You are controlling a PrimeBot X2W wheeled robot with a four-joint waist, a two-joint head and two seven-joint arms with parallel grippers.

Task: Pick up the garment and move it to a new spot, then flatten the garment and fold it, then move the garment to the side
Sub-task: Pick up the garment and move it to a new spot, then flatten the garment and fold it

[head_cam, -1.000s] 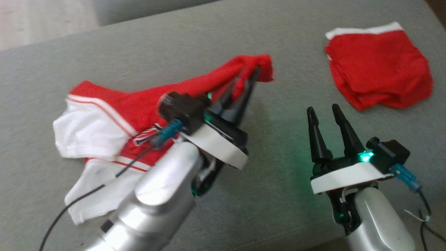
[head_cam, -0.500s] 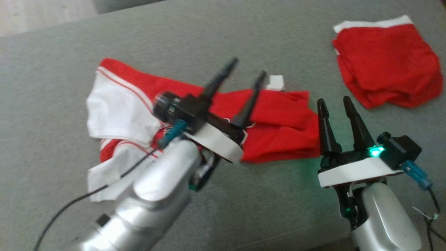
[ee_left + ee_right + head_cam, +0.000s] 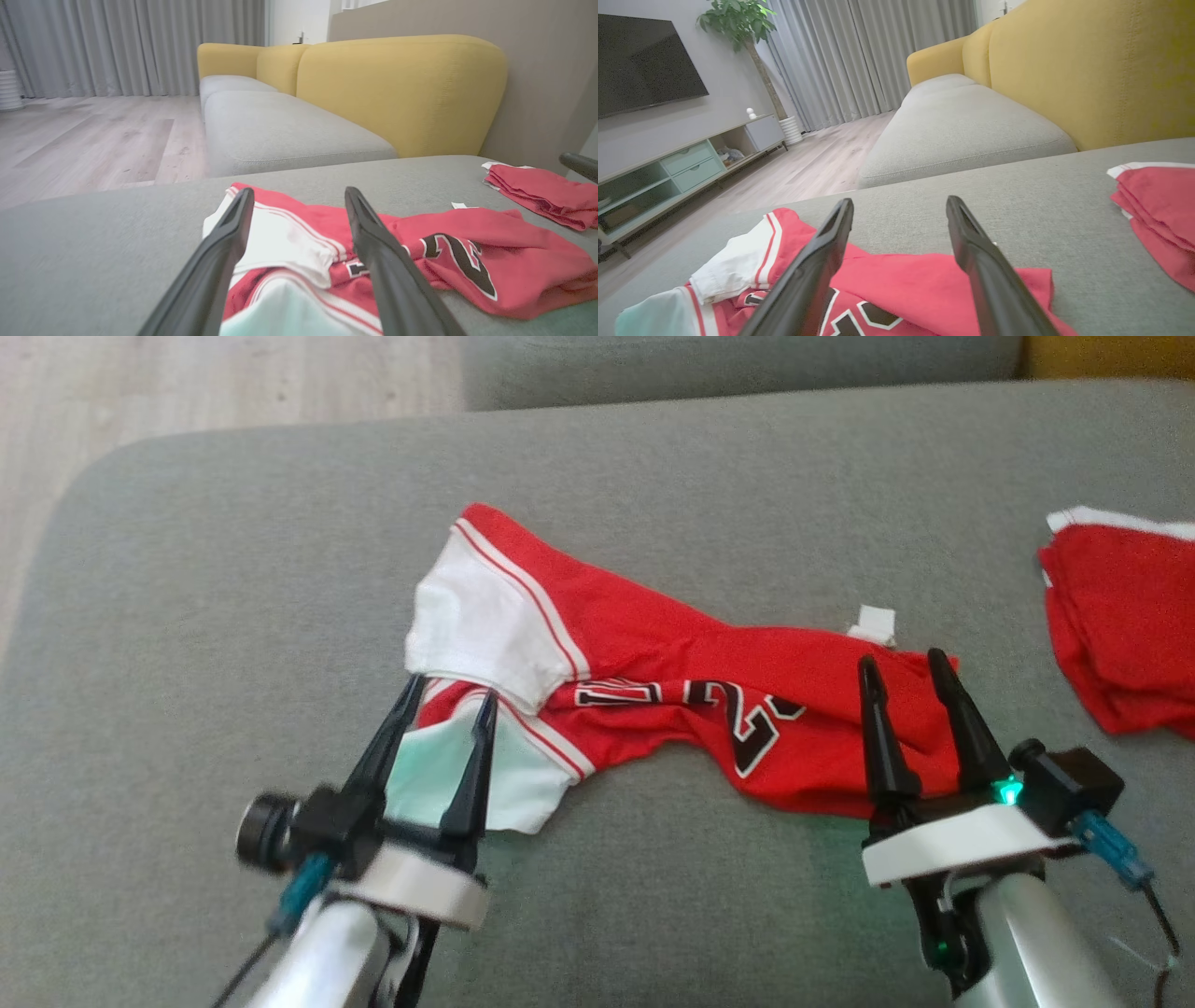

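Grey cushion (image 3: 653,457), crumpled garment (image 3: 672,672), red pile (image 3: 1120,625) cropped

Two garments on one grey sofa (image 3: 233,616): one red-and-white jersey (image 3: 653,663), one folded red garment (image 3: 1120,635). One small white tag (image 3: 876,621) beside the jersey. Two tools: left tool (image 3: 451,691), right tool (image 3: 902,659). Farther off: one television (image 3: 640,60), one potted plant (image 3: 738,23), one low cabinet (image 3: 682,163).
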